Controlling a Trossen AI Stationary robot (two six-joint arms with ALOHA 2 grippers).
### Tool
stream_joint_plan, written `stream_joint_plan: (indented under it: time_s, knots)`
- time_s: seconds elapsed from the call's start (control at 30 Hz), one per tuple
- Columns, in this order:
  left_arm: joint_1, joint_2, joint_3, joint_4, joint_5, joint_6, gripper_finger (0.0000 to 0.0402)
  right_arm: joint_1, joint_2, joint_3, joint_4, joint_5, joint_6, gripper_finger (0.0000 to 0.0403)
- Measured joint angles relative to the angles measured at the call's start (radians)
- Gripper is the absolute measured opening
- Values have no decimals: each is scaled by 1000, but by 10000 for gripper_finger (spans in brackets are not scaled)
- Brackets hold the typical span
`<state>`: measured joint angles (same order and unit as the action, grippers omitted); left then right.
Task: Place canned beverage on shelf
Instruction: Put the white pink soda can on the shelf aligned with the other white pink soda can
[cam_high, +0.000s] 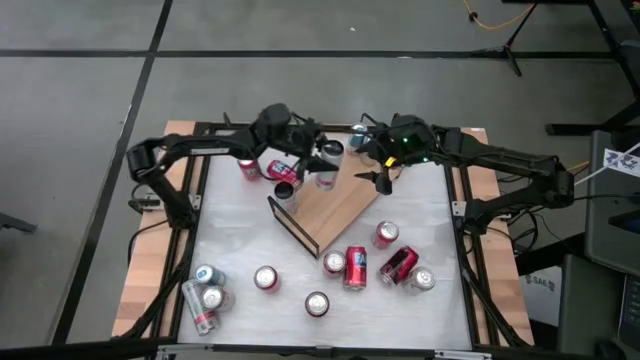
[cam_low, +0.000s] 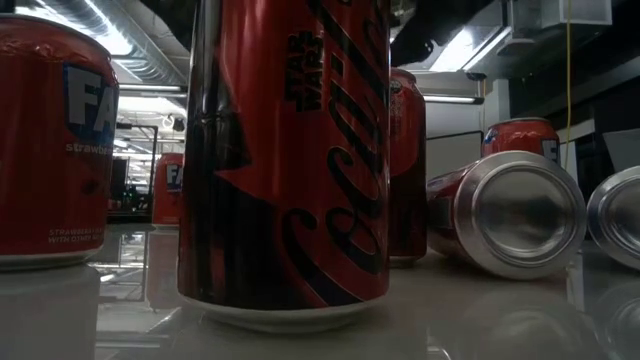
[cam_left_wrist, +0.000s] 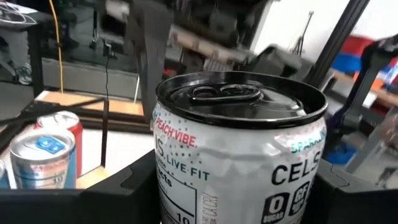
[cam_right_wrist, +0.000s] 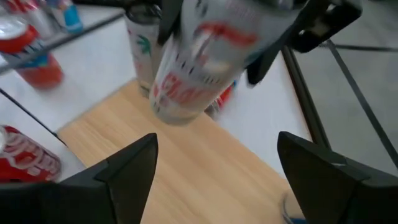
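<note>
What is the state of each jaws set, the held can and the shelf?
Left gripper: jaws shut on the white can.
White can: upright, held above the shelf.
Right gripper: jaws open, empty, over the shelf.
Shelf: flat on the table, bare wood showing.

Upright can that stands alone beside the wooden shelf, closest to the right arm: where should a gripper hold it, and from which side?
Grip the can on its round side wall, about mid-height, coming straight down from above. It stands upright with bare table around it, so the fingers fit on opposite sides. The open right gripper, over the shelf, looks nearest.
</note>
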<state>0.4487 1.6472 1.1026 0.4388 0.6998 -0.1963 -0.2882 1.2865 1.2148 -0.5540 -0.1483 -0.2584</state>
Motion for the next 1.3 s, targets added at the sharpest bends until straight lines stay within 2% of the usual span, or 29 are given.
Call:
stream_joint_plan:
  time_s: [0.33, 0.73, 1.3]
  knots:
    - [-13, 88, 7, 4, -29, 178, 240, 0, 0, 0, -25, 25, 0, 321]
    - [-28, 169, 7, -5, -41, 234, 240, 0, 0, 0, -24, 25, 0, 321]
    - [-92, 168, 7, -100, -221, 390, 246, 0, 0, 0, -25, 25, 0, 321]
